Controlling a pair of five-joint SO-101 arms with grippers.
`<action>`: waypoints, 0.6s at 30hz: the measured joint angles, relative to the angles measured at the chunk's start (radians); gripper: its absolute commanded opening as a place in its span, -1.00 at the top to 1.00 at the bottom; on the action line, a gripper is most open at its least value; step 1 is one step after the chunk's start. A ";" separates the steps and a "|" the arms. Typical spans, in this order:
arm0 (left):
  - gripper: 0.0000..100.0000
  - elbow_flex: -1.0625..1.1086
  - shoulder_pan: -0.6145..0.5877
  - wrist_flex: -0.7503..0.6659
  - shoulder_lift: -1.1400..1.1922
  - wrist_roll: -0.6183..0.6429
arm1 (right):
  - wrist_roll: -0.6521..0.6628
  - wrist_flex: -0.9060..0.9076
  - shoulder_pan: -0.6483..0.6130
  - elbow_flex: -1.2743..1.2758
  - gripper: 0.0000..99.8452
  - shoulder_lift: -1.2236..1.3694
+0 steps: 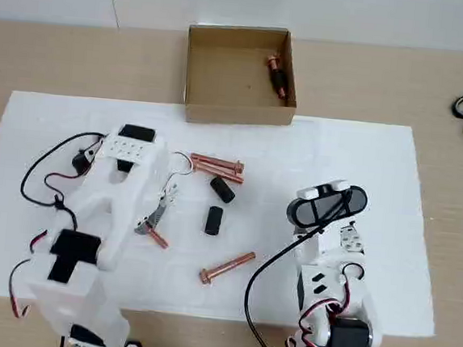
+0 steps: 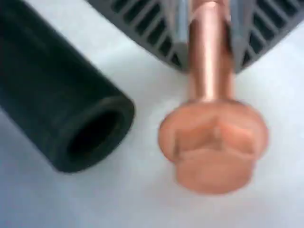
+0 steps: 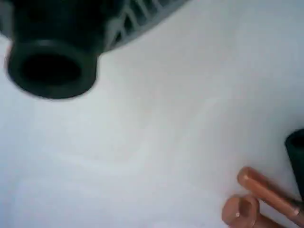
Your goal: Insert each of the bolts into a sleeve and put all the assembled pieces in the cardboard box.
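One bolt (image 2: 211,137) in left end effector (image 2: 209,23); sleeve (image 3: 51,71) in right end effector (image 3: 71,23).

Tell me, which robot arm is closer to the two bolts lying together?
Left. The left arm is right beside the two bolts; the right arm sits farther off across the paper.

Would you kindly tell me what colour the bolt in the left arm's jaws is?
Shiny copper; the bolt shows best in the left wrist view.
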 measured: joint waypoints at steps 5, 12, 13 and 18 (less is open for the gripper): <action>0.99 -0.106 0.028 0.172 0.015 -0.041 | 0.000 0.000 0.000 0.000 0.99 0.000; 0.99 -0.173 0.084 0.195 0.017 -0.041 | 0.000 0.000 0.000 0.000 0.99 0.000; 0.99 -0.187 0.091 0.195 0.017 -0.041 | 0.000 0.000 0.000 0.000 0.99 0.000; 0.99 -0.307 0.107 0.196 0.017 -0.052 | 0.000 0.000 0.000 0.000 0.99 0.000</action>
